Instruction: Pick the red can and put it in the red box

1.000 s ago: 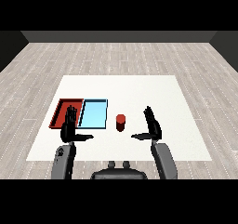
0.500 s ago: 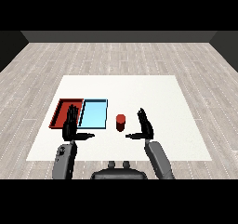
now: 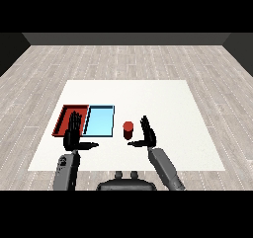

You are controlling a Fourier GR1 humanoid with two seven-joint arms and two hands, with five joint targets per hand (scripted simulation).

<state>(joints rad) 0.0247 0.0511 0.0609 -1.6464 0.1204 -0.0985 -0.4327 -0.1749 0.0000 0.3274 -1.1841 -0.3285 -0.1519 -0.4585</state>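
Head view
Table: the white table (image 3: 163,99) fills the middle of the view, and a grey wooden floor (image 3: 207,64) lies around it.
Red tray: the red tray (image 3: 64,118) lies near the left edge of the tabletop, closer to the front edge than to the back one.
Light blue tray: the light blue tray (image 3: 101,121) lies just beside the red tray, on its right side; the two trays are touching along one long side.
Red can: the red can (image 3: 128,130) stands upright on the tabletop, to the right of the light blue tray and apart from it, near the middle of the front half. It is not in any tray.
Right hand: the right hand (image 3: 147,133) is just beside the can on its right side. The fingers are straight and point away from the robot, and the thumb reaches to the left, in front of the can. The hand grasps nothing; whether it touches the can I cannot tell.
Left hand: the left hand (image 3: 73,133) is over the front part of the red tray. Its fingers are straight and released, the thumb points to the right, and it holds nothing.
Forearms: both grey forearms come up from the front edge of the table.
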